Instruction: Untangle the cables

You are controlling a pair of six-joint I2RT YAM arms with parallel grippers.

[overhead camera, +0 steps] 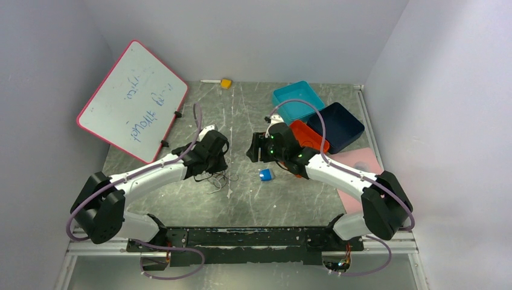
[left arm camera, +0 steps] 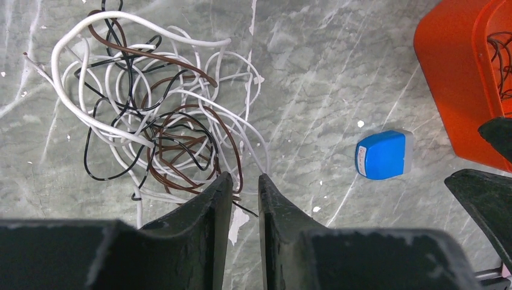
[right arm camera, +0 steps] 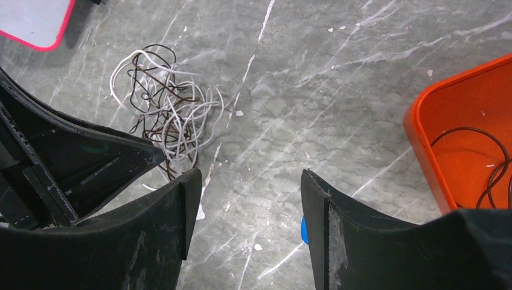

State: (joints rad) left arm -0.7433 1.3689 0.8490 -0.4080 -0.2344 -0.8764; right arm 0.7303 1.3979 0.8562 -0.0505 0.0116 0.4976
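Observation:
The cables [left arm camera: 157, 115] lie on the grey table as one hand-sized tangle of white, black and brown wires. The tangle also shows in the top view [overhead camera: 216, 179] and the right wrist view [right arm camera: 169, 115]. My left gripper [overhead camera: 216, 166] hovers at the tangle's near edge. In the left wrist view the left gripper [left arm camera: 243, 178] has its jaws a narrow gap apart, with a thin black wire end between them and wires just ahead of the tips. My right gripper [overhead camera: 253, 150] is wide open and empty [right arm camera: 250, 175], to the right of the tangle.
A small blue box [overhead camera: 265, 174] lies between the arms. An orange tray [overhead camera: 311, 136] holding a dark cable [right arm camera: 483, 163] sits right of it, with teal [overhead camera: 297, 99] and navy [overhead camera: 338, 125] trays behind. A whiteboard [overhead camera: 133, 99] leans at back left.

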